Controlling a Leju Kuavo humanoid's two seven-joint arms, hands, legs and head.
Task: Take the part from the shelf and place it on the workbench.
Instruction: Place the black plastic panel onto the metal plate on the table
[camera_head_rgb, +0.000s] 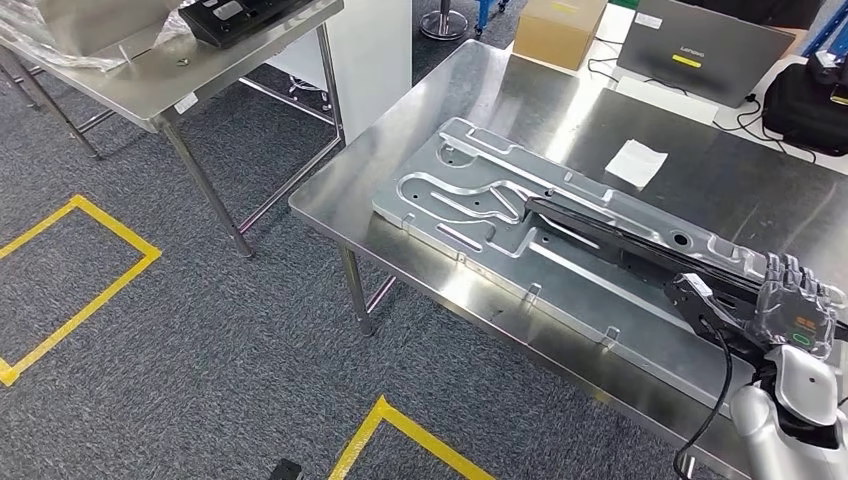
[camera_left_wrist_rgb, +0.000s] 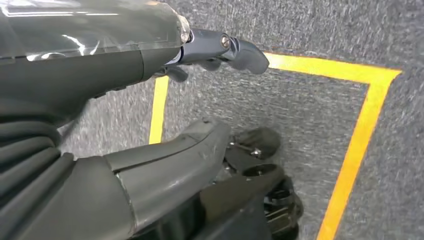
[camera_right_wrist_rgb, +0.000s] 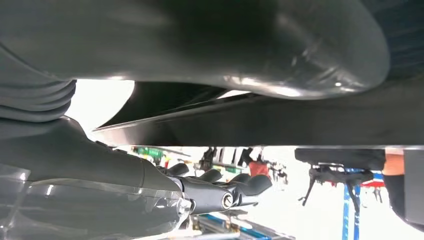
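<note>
A long black part (camera_head_rgb: 610, 235) lies slantwise on a silver machined plate (camera_head_rgb: 470, 200) on the steel workbench (camera_head_rgb: 560, 110). My right hand (camera_head_rgb: 795, 305) is at the part's near end by the bench's right front edge, fingers stretched out and apart. In the right wrist view a dark slab, the part (camera_right_wrist_rgb: 280, 125), runs between the thumb and the fingers (camera_right_wrist_rgb: 235, 187), with a bright gap between it and the fingers. My left hand (camera_left_wrist_rgb: 125, 65) hangs over the carpet with its fingers straight and nothing in it.
An open laptop (camera_head_rgb: 705, 45), a cardboard box (camera_head_rgb: 560, 30), a black bag (camera_head_rgb: 810, 105) and a white sheet (camera_head_rgb: 637, 162) sit at the bench's back. A second steel table (camera_head_rgb: 170, 75) stands far left. Yellow tape (camera_head_rgb: 85, 280) marks the carpet. A black cable (camera_head_rgb: 715, 400) loops by my right wrist.
</note>
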